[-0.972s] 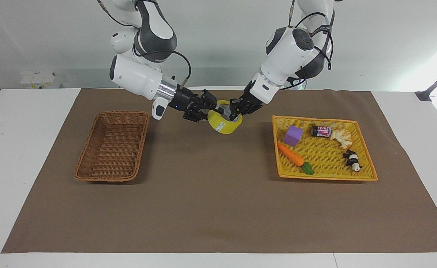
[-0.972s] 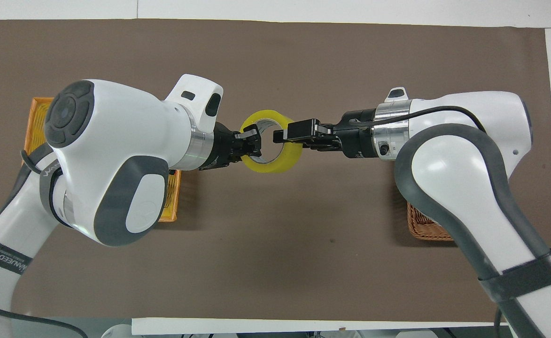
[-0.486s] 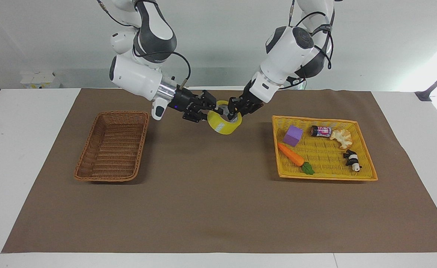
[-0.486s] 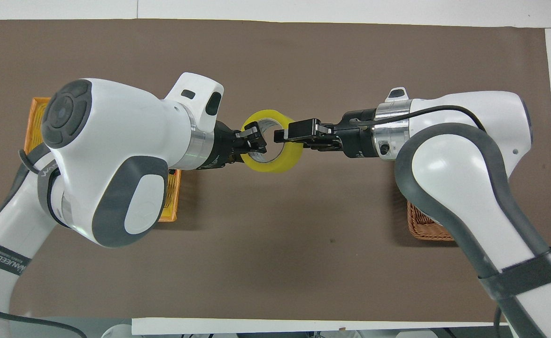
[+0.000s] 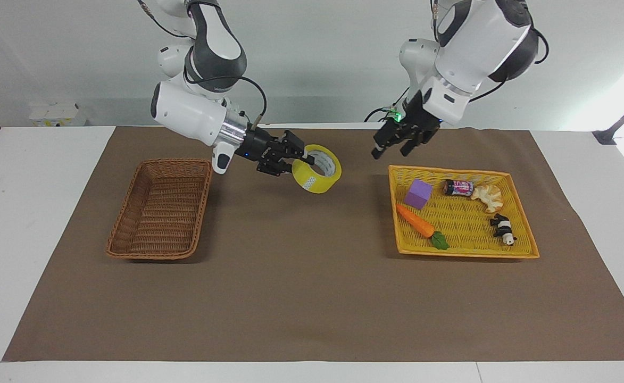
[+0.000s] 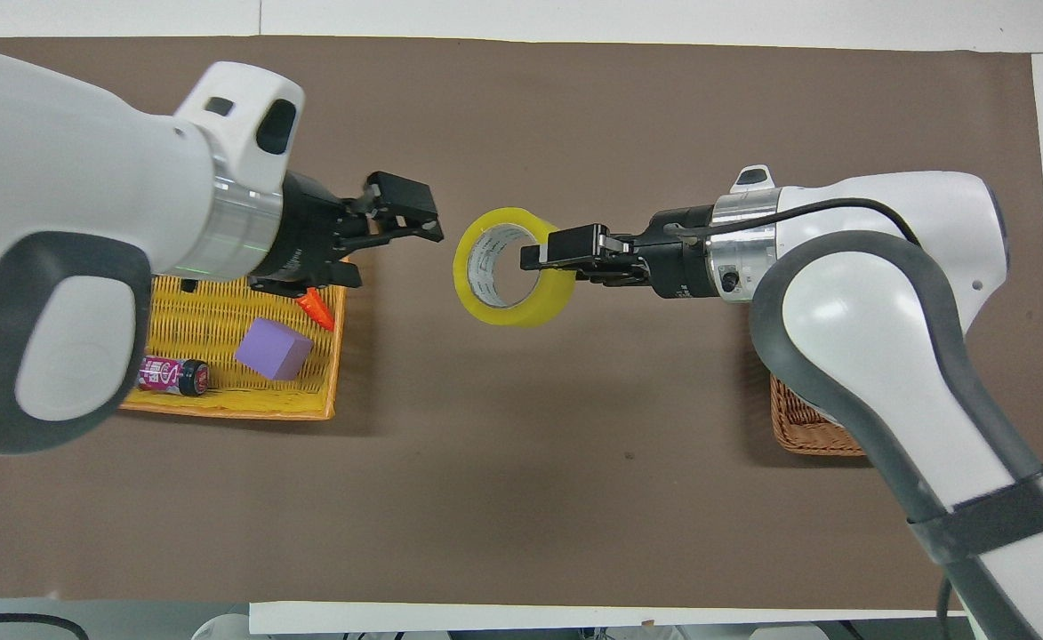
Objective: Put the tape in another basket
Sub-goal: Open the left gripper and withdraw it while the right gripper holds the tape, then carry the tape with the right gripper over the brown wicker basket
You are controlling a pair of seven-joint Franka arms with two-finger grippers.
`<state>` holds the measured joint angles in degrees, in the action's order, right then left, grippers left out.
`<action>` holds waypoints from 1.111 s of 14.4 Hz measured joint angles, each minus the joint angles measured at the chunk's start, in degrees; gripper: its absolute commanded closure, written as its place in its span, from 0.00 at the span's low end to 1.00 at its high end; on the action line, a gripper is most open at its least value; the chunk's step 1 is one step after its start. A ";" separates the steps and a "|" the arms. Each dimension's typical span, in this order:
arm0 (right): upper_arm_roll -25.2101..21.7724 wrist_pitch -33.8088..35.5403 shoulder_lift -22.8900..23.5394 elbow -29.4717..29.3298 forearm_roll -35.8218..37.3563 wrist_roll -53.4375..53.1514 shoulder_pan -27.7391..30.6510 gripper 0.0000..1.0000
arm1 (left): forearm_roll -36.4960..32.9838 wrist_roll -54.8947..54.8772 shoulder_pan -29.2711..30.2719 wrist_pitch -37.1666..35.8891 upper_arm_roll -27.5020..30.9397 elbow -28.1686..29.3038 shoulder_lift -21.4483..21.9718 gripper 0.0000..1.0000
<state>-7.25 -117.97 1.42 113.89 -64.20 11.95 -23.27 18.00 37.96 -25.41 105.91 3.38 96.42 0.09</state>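
The bench point(image 5: 51, 223) carries 1 brown mat point(image 5: 312, 298), 2 baskets and 2 arms. 1 tape point(image 5: 317, 169) roll is in the air over the mat, between the 2 baskets and clear of both. The right gripper point(image 5: 302, 155) has its jaws clamped on the roll's wall, 1 finger inside the core and 1 outside; the roll hangs tilted with its open core toward the left arm's end. The left gripper point(image 5: 391, 148) hangs over the mat just beside the yellow basket's point(image 5: 466, 255) edge facing the brown basket, with its jaws apart and nothing between them; in the overhead view the left gripper point(image 6: 405, 218) is well apart from the tape point(image 6: 510, 277). The brown basket point(image 5: 157, 250) sits toward the right arm's end and holds nothing visible. The yellow basket holds 5 items: 1 purple cube point(image 5: 418, 193), 1 carrot point(image 5: 418, 223), 1 can point(image 5: 458, 187), 1 pale pastry-like piece point(image 5: 488, 197) and 1 panda toy point(image 5: 503, 229). Bare mat lies between the tape and the brown basket, and a broad bare strip of mat runs along the edge farthest from the robots.
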 measured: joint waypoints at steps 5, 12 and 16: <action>-0.51 13.47 -0.06 0.09 5.51 8.45 13.49 1.00 | -12.51 -18.93 15.77 -0.82 0.45 0.30 -0.26 0.00; -0.68 25.31 0.35 2.38 14.38 20.58 31.31 1.00 | -13.28 -35.74 25.79 -0.86 0.12 0.76 -0.26 0.00; -0.75 25.44 4.89 5.19 16.39 30.43 38.77 1.00 | -13.36 -35.74 25.65 -0.86 -0.67 0.76 -0.26 0.00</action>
<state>-8.00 -92.53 6.31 119.08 -47.80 42.38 15.50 4.64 2.22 0.24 105.05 2.71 97.18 -0.16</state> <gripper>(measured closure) 0.458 0.000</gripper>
